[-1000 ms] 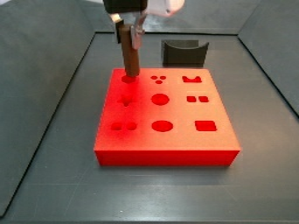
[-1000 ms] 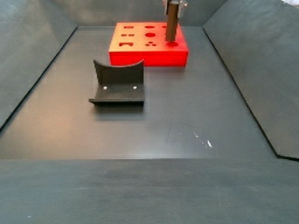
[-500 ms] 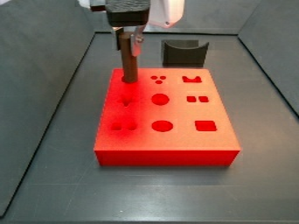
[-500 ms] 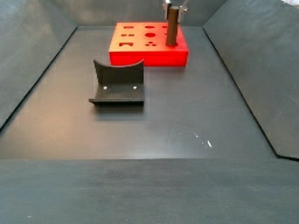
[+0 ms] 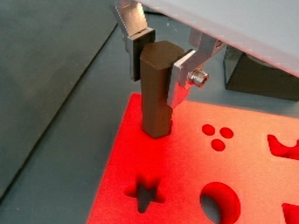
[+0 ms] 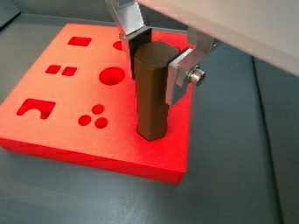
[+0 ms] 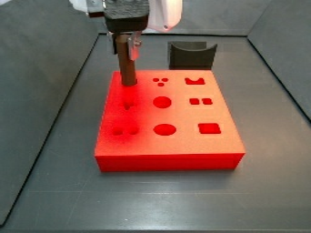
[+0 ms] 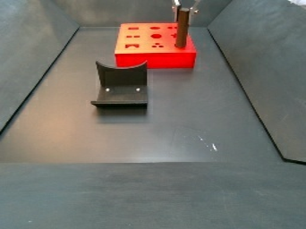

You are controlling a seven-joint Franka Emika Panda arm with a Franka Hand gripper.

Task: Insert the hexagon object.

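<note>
The hexagon object is a brown faceted peg. It stands upright with its lower end in a hole near a far corner of the red block, which has several shaped holes. The gripper is shut on the peg's top end, one silver finger on each side. Both wrist views show this grip; the peg rises from the block with the gripper round its top. In both side views the peg hangs under the gripper, over the block.
A dark grey curved holder stands on the floor apart from the block; it also shows in a side view. Grey sloping walls enclose the dark floor.
The gripper has come down a little with the peg, whose lower end now sits slightly deeper in the block. The block has shifted slightly.
</note>
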